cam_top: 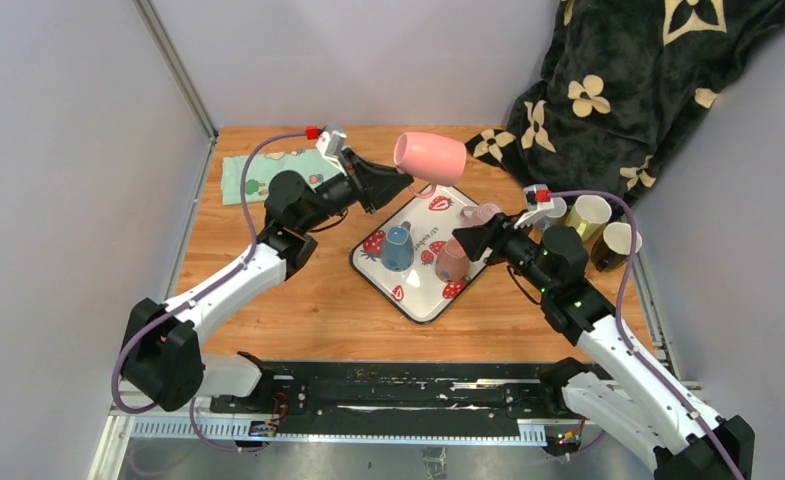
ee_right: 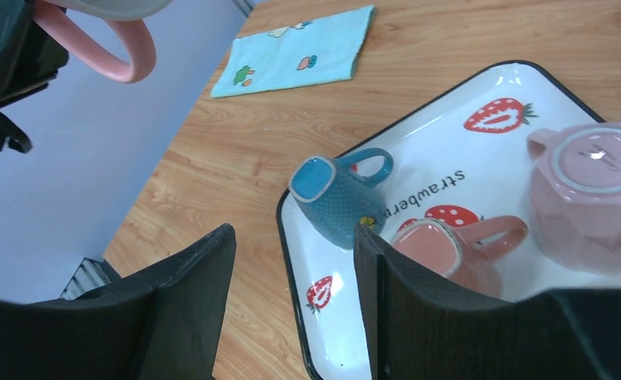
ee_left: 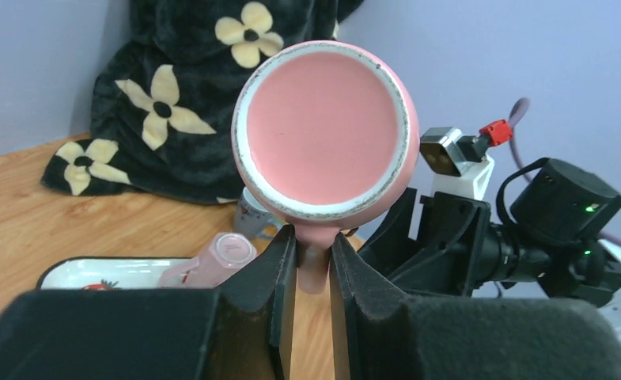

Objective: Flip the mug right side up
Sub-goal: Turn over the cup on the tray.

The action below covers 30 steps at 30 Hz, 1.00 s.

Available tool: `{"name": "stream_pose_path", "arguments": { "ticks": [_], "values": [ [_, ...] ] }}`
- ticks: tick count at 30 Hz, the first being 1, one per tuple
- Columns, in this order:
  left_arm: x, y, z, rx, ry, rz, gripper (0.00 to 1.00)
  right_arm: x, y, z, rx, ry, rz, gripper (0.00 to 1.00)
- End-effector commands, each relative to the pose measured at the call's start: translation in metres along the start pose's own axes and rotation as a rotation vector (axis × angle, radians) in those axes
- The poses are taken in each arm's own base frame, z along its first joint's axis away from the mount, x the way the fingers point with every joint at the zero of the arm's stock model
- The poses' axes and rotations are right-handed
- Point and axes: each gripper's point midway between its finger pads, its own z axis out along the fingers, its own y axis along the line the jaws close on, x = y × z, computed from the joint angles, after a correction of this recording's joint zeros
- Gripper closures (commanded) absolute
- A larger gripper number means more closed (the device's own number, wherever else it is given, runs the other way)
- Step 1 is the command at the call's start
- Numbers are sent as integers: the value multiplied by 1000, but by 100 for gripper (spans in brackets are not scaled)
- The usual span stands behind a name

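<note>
I'm pinching the pink mug [ee_left: 323, 131] by its handle with the left tool [ee_left: 313, 261], sideways above the strawberry tray's [cam_top: 418, 292] far corner; right tool [ee_right: 293, 237] is hanging spread over it.

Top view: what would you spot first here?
A big pink ceramic mug hangs in the air on its side, its handle pinched by the left claw. Below it sits a white strawberry-patterned tray carrying three upside-down smaller mugs, and a black flowery blanket is heaped in the far right corner.
</note>
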Motion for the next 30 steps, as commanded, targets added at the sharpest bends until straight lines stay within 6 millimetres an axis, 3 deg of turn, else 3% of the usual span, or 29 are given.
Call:
{"name": "stream_pose_path", "arguments": {
  "ticks": [1,7,16,22,30],
  "values": [
    [-80,-40,-26,115,-324,22,100,-29,46,4,-202,-59,-43,38],
    [-84,-35,-54,67,-417,-9,100,-36,73,14,-351,-54,-75,38],
    [-92,-43,-83,88,-556,-42,100,-45,99,34,-461,-53,-113,37],
    [-93,-49,-90,115,-575,-47,100,-49,135,34,-599,-78,-183,36],
    [-99,-66,-95,189,-591,-43,100,-68,162,30,-731,-156,-167,35]
  ]
}}
